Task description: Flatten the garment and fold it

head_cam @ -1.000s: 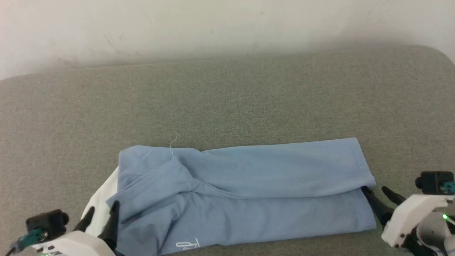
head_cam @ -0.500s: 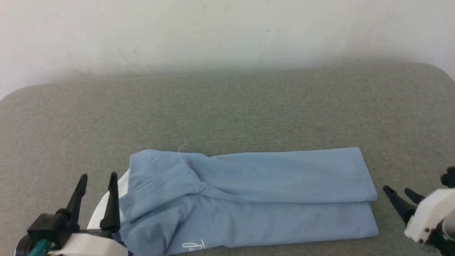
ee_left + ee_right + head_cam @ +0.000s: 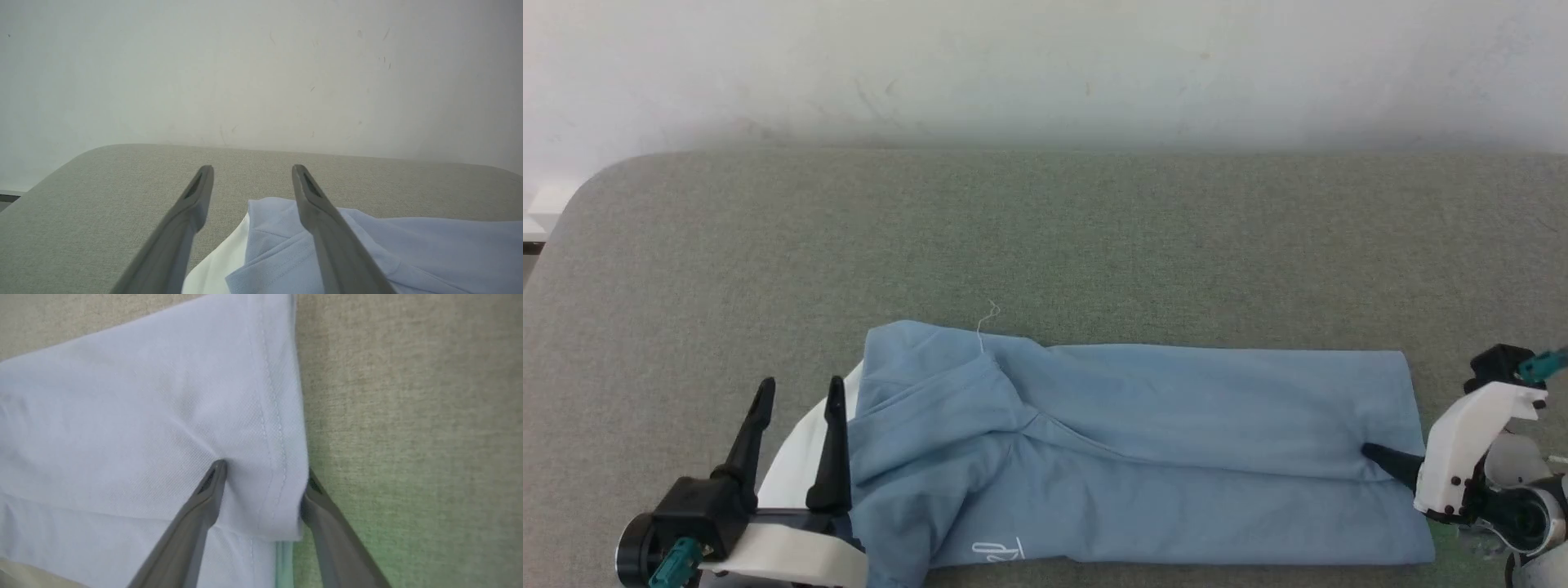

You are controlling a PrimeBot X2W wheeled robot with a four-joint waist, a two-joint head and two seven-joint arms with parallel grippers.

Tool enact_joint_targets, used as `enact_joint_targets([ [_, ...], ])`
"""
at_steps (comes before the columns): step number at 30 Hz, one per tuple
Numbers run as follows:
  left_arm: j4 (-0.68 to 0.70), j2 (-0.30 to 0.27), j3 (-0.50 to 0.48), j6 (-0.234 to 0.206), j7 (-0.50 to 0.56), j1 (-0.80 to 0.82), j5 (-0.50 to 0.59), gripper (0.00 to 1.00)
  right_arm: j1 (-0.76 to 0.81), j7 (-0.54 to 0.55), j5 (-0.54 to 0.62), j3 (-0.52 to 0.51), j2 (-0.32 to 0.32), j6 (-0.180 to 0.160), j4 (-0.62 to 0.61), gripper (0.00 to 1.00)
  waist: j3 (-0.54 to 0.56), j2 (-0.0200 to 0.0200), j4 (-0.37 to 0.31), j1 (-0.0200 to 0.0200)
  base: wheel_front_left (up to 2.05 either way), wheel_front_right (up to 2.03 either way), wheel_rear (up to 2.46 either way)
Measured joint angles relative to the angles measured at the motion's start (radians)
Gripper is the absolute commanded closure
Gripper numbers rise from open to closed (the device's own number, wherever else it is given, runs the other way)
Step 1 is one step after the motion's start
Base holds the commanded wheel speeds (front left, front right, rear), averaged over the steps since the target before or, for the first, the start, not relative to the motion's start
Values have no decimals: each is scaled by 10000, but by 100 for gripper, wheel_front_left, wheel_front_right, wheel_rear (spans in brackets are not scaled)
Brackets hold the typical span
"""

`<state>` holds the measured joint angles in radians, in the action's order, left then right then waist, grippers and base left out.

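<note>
Light-blue knit fabric, the garment, lies in the head view as a long band along the near side of the grey-green worktop, already folded once lengthwise. At its left end the layers are bunched, and a white layer shows from under them. The left tool stands just beside that end with its fingers spread and nothing between them. The right tool is at the right end, with one finger lying on the cloth. If the next fold starts now, I think the bunched left end will be closed inside and the result will be uneven.

In the left wrist view the two fingers are wide apart, one over bare worktop and one over the edge of the garment. A closing here could catch only the top layer, or the white layer alone, so the layers would slide apart when lifted.

In the right wrist view the fingers stand apart on both sides of the hem of the upper layer; one presses a small dent in the cloth, the other is at the edge, partly behind it. They are not pinching yet. The risk is that they take only this upper layer: the lower one would stay behind and the first fold would open. Thin knit may also slip from a shallow grip.
</note>
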<state>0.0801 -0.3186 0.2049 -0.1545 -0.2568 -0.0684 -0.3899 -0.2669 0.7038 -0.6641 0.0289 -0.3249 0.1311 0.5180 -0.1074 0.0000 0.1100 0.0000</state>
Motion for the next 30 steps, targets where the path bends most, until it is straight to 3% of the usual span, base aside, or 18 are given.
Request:
enact_joint_targets([
  [1,-10,54,-40,46,0,0,69,0,-65,230,-86,111,-58,-2,59,100,-19,0,20,0,0,0,0],
  [6,-75,295,-171,171,0,-1,324,0,-160,777,-454,518,-96,4,61,100,54,0,-38,0,0,0,0],
  [12,-109,366,-357,297,0,-25,426,0,259,-134,-495,644,-410,4,-734,100,239,0,-217,1,0,0,0],
  [16,-82,391,-491,305,0,-126,483,0,718,-562,-428,12,-915,12,-1174,100,303,0,-365,0,0,0,0],
  [23,-67,408,-554,309,-2,-174,573,0,1642,-788,52,-2019,-1569,8,-1024,100,298,0,-464,1,0,0,0],
  [26,-67,408,-568,311,0,-180,575,0,1711,-658,-75,-2683,-1384,6,-1227,100,305,0,-466,0,0,0,0],
  [30,-88,420,-585,311,0,-291,575,0,1630,383,-1354,-2824,-353,2,-2069,100,364,0,-493,0,0,0,0],
])
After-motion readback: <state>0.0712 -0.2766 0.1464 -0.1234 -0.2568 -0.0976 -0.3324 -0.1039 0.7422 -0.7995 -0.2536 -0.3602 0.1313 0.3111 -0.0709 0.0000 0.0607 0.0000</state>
